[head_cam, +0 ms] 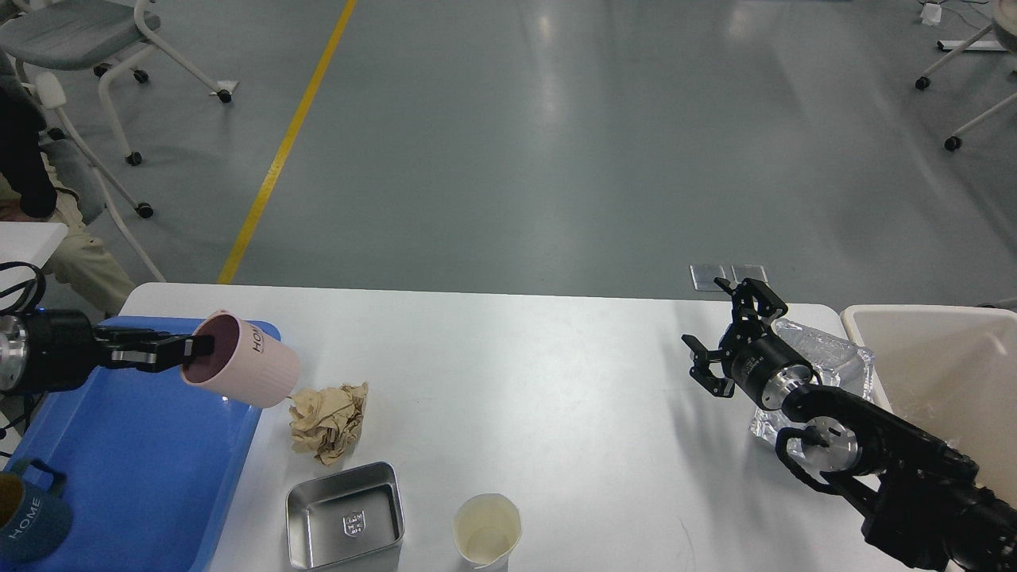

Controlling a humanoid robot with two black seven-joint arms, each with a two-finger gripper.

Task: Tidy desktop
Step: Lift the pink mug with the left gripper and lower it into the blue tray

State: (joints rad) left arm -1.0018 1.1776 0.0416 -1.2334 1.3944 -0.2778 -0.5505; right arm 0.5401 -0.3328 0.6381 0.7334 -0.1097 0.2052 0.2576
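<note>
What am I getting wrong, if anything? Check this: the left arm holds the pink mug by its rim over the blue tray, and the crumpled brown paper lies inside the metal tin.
One thing is wrong. In the head view the crumpled brown paper lies on the desktop, beside the metal tin, not inside it. The rest stands: the left gripper holds the pink mug by its rim over the blue tray.

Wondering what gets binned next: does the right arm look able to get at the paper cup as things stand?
Probably yes. The right gripper is open and holds nothing, and only bare desktop lies between it and the paper cup; whether the arm stretches that far is uncertain.
</note>
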